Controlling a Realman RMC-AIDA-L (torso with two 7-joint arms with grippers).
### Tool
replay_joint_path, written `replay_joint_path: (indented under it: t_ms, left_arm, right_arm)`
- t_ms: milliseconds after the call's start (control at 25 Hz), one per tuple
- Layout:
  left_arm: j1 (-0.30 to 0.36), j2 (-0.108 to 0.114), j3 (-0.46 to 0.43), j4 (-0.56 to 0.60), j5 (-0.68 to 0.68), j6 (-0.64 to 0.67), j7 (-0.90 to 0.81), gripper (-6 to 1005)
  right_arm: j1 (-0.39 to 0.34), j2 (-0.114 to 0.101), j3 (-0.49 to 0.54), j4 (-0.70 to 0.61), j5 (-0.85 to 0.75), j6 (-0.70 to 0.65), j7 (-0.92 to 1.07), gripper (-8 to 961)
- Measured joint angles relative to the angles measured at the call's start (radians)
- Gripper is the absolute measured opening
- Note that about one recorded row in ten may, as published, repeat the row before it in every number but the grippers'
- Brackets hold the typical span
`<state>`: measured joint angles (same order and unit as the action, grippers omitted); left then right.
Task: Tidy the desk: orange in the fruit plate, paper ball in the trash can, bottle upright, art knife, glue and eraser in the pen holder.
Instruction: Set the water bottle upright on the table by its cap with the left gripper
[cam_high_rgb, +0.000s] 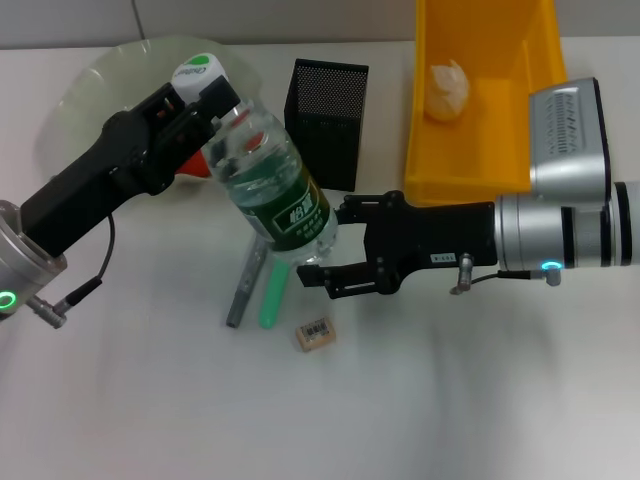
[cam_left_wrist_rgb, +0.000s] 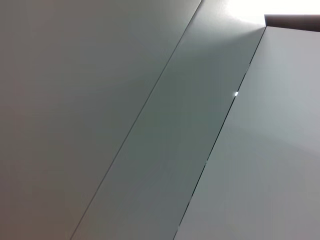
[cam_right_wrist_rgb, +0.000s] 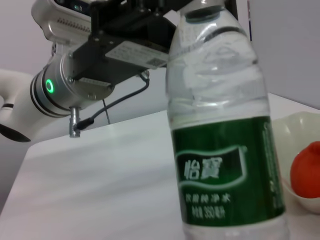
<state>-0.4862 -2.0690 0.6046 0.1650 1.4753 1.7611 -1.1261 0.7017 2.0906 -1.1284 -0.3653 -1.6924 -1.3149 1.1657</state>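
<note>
Evidently mid-uprighting, the left gripper (cam_high_rgb: 205, 100) pinches the bottle (cam_high_rgb: 270, 185) by its cap just beside the pen holder (cam_high_rgb: 327, 122), the right gripper (cam_high_rgb: 325, 250) spread at its base, and release should come next.

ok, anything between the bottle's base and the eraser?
Head view: a grey art knife and green glue stick lie side by side to the left, with only bare table between the bottle and eraser.

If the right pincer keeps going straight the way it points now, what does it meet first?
The bottle: the right pincer points toward its base, open jaws almost on it. The left pincer holds its cap end. Depth is uncertain, but nothing else lies between.
</note>
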Motion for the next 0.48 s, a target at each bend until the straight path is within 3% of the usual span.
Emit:
replay_joint_path:
  t_ms: [240,480]
  left_arm:
    - [0.026,0.004,0.0,0.044,0.0,0.009,0.005,511]
    - [0.098,0.006,0.001,0.168,0.001,0.014,0.011,518]
  right_arm:
    - [-0.012,0.001,0.007,0.002,0.011,0.001,-0.044,781]
    - [-0.039,0.002,-0.001,0.011,0.072,0.0,-0.102,782]
